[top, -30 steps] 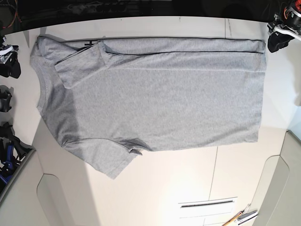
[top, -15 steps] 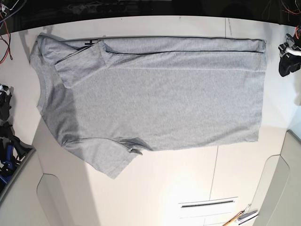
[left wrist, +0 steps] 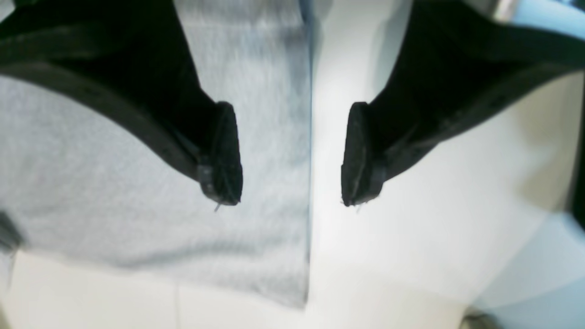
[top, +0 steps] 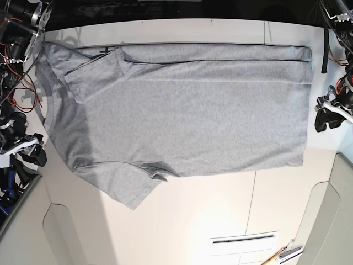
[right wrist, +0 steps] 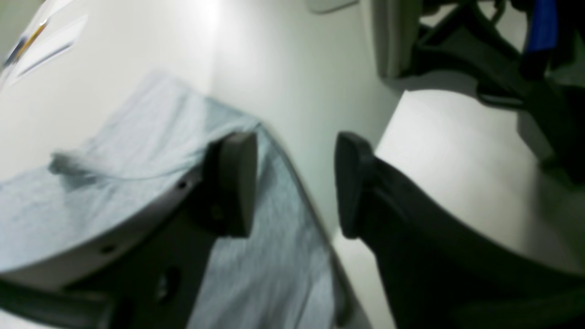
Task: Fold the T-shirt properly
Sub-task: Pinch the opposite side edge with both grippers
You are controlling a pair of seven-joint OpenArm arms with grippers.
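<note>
The light-grey T-shirt (top: 182,110) lies flat on the white table (top: 209,210), plain side up, neck to the left and hem to the right, with its far long edge folded over. My left gripper (top: 324,117) is open and empty beside the hem, near its front corner. In the left wrist view the left gripper (left wrist: 292,183) straddles the hem edge of the T-shirt (left wrist: 114,183), above it. My right gripper (top: 30,152) is open and empty, left of the near shoulder. In the right wrist view the right gripper (right wrist: 292,183) hangs over the T-shirt's (right wrist: 137,151) edge.
A pen and small tools (top: 284,254) lie at the front right, beside a white slotted strip (top: 242,239). Dark clamps and cables (top: 8,182) stand at the left edge. The table's dark far edge (top: 176,11) runs behind the shirt.
Both arms have moved toward the front of the table along the shirt's ends: the left from the far hem corner, the right from the far collar side. The shirt has not moved.
</note>
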